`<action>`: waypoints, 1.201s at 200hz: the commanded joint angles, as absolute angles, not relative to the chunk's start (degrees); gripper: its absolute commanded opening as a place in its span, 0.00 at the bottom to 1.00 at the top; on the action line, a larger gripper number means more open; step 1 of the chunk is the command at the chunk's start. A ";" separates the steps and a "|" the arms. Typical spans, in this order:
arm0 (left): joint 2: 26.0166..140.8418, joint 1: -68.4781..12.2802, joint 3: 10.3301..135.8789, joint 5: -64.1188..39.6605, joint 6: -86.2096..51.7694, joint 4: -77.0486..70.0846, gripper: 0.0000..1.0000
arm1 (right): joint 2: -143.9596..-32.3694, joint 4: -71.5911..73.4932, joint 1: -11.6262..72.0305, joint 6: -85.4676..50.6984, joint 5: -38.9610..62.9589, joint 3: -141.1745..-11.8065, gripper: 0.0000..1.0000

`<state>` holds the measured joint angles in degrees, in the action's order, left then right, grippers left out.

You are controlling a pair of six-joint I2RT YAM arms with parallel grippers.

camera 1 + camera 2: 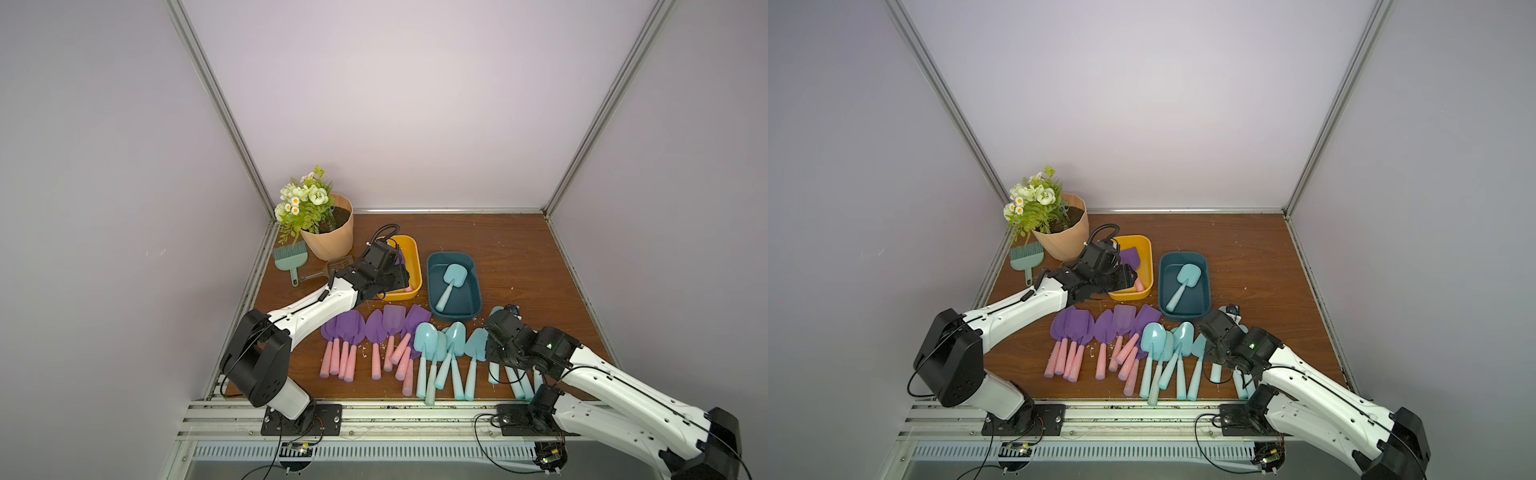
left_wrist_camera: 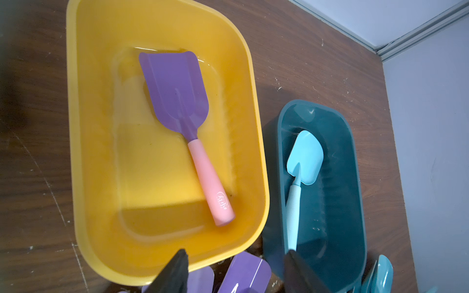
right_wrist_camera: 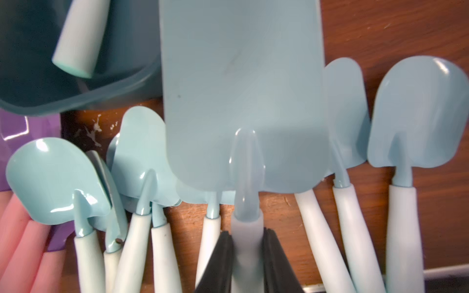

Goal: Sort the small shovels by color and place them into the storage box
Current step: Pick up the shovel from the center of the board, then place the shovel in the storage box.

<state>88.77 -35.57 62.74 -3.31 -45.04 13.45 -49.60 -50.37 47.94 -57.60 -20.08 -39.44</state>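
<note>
Right gripper (image 3: 247,236) is clamped on the handle of the held shovel (image 3: 241,88), light blue, pinched up near the neck. Its blade looks lifted over the loose blue shovels (image 1: 440,349) on the table (image 1: 519,257). My worry is that the blade pivots in that pinch or clips the near rim of the teal box (image 1: 429,282) just beside it, where the binned blue shovel (image 1: 451,279) lies. Left gripper (image 2: 236,256) has jaws apart, empty, over the yellow box (image 2: 83,152) holding one purple shovel (image 2: 175,96). A low retreat could snag that rim or the loose purple shovels (image 1: 353,332).
</note>
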 commanded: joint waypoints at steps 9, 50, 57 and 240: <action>89.22 -36.04 63.55 -3.15 -44.74 13.35 0.62 | -51.00 -54.94 48.12 -58.85 -27.56 -45.73 0.11; 88.87 -36.04 63.62 -3.26 -44.71 15.36 0.62 | -61.08 -50.50 45.37 -46.38 -28.01 -58.21 0.11; 88.88 -36.04 63.85 -2.57 -44.50 16.16 0.62 | -63.13 -48.86 44.40 -43.93 -27.06 -60.10 0.11; 94.40 -30.75 67.08 -5.34 -44.19 14.92 0.64 | -101.75 -36.33 30.48 -27.69 -11.20 -77.46 0.11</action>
<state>94.37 -30.48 67.99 -6.28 -40.99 16.25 -103.61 -37.82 31.94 -29.71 -13.17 -78.50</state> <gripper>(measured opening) 0.642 0.207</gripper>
